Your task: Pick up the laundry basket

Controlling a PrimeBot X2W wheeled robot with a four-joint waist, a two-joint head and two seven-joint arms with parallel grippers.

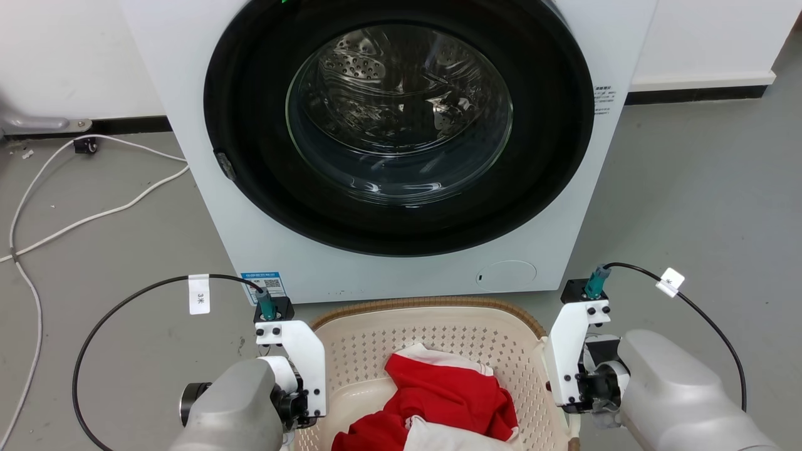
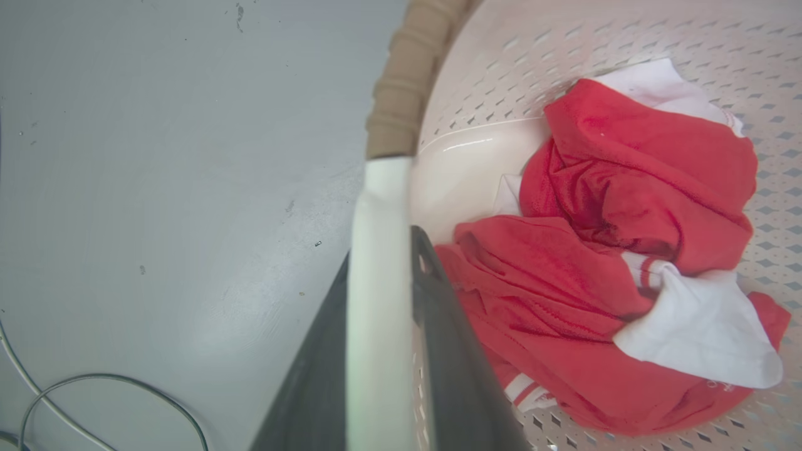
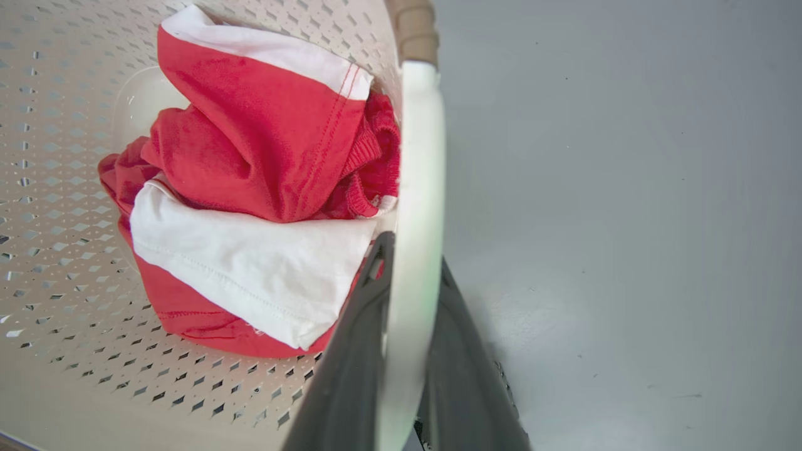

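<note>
Standing beside the rig, facing the washing machine (image 1: 376,275).

- The laundry basket (image 1: 432,305) sits just in front of the machine's lower front panel, between the two forearms. The bottom edge of the head view cuts off its near half. Its underside is hidden, so I cannot tell whether it rests on the grey floor (image 1: 689,207) or is clear of it.
- Left gripper (image 2: 382,263): one dark finger is inside the basket wall and the other outside, closed against the basket's white left handle (image 2: 379,207). The outer fingertip is hidden behind the handle. From the head camera the fingers are concealed under the white wrist bracket (image 1: 301,357).
- Right gripper (image 3: 410,250): mirror arrangement, clamped on the white right handle (image 3: 418,156), one finger on each side. The handle covers the contact faces and both fingers run off the bottom edge.
- Contents: a crumpled red-and-white garment (image 1: 445,394) lies against the perforated floor and wall. Its type is unclear from the folds. The head view crops its lower part.
- The brown woven rim (image 2: 404,81) meets the top of each handle, blurred at close range.
- Machine door is closed. Reflections in the glass (image 1: 401,113) obscure the drum contents.
- A white cable (image 1: 94,216) lies on the floor, well apart on the left, and runs out of frame.
</note>
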